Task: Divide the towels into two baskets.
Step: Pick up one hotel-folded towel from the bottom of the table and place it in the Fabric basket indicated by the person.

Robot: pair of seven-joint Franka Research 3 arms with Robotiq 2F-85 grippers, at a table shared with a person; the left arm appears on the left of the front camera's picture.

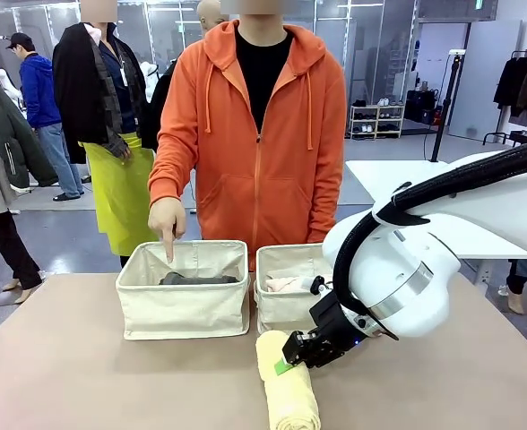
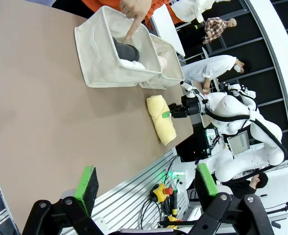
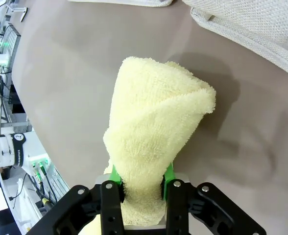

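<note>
A pale yellow rolled towel (image 1: pixel 288 387) lies on the brown table in front of the two cream baskets. My right gripper (image 1: pixel 290 361) is shut on its middle; the right wrist view has the green pads pinching the terry cloth (image 3: pixel 154 142). The left basket (image 1: pixel 183 309) holds a dark grey towel (image 1: pixel 199 279), and a person's finger points down into it. The right basket (image 1: pixel 286 305) holds a pale pink-beige towel (image 1: pixel 284 284). My left gripper (image 2: pixel 144 183) hangs open high above the table, far from the yellow towel (image 2: pixel 162 121), with nothing between its fingers.
A person in an orange hoodie (image 1: pixel 254 134) stands at the far side behind the baskets. The table's front left area (image 1: pixel 84 376) is bare. Other people stand in the background.
</note>
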